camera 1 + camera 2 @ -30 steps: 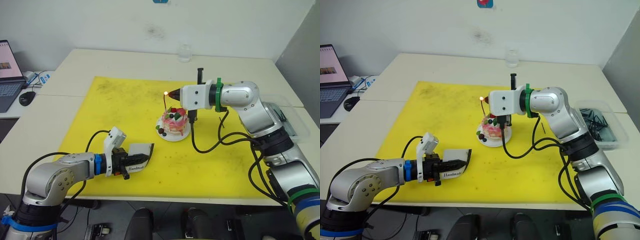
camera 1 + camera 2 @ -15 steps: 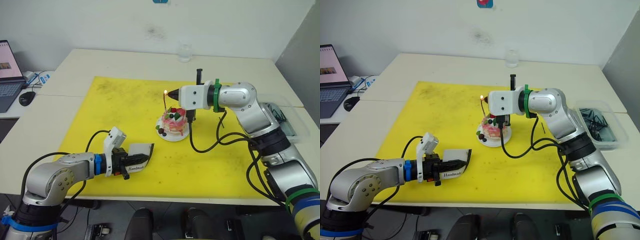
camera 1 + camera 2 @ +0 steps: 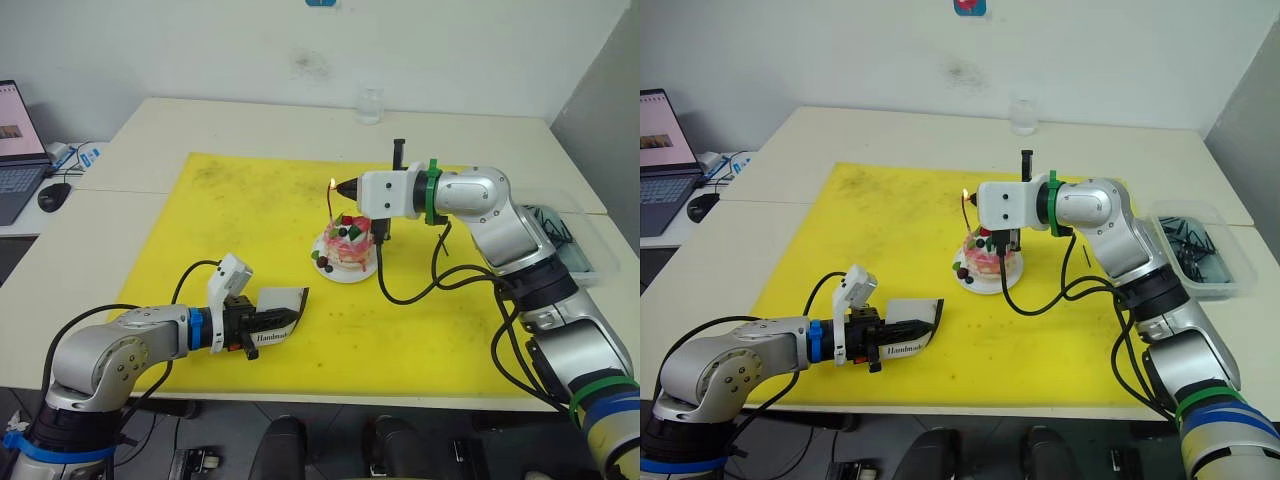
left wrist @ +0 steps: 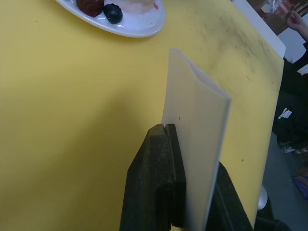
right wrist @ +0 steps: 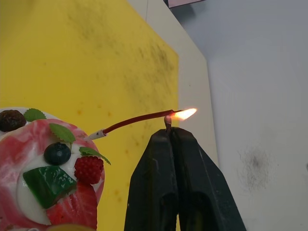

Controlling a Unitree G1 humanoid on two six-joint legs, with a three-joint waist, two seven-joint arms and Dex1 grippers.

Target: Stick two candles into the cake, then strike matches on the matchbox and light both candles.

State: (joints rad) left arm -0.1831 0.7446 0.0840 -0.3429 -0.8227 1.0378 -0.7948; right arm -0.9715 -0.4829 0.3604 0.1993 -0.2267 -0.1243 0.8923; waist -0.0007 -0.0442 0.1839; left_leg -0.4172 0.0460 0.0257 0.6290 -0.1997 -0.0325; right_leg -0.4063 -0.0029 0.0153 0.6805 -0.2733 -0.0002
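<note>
The pink-and-white cake (image 3: 348,244) sits on its small white plate (image 3: 335,273) in the middle of the yellow mat. One reddish candle (image 5: 137,120) is stuck in the cake and leans sideways. My right gripper (image 5: 169,132) is shut on a short match stub (image 5: 167,122), held right at the candle's tip. A flame (image 5: 185,114) burns where the two meet. At the mat's near left, my left gripper (image 3: 262,325) is shut on the white matchbox (image 3: 278,309), which stands on edge just above the mat (image 4: 72,120).
A clear tray (image 3: 1220,280) of dark sticks sits at the table's right edge. A small glass (image 3: 369,104) stands at the back. A laptop (image 3: 18,150) and a mouse (image 3: 53,195) lie on the side table at far left. Cables hang under the right arm.
The right forearm has shifted very slightly; its gripper tip and the flame stay at the candle's tip. The left arm and matchbox have not moved.
</note>
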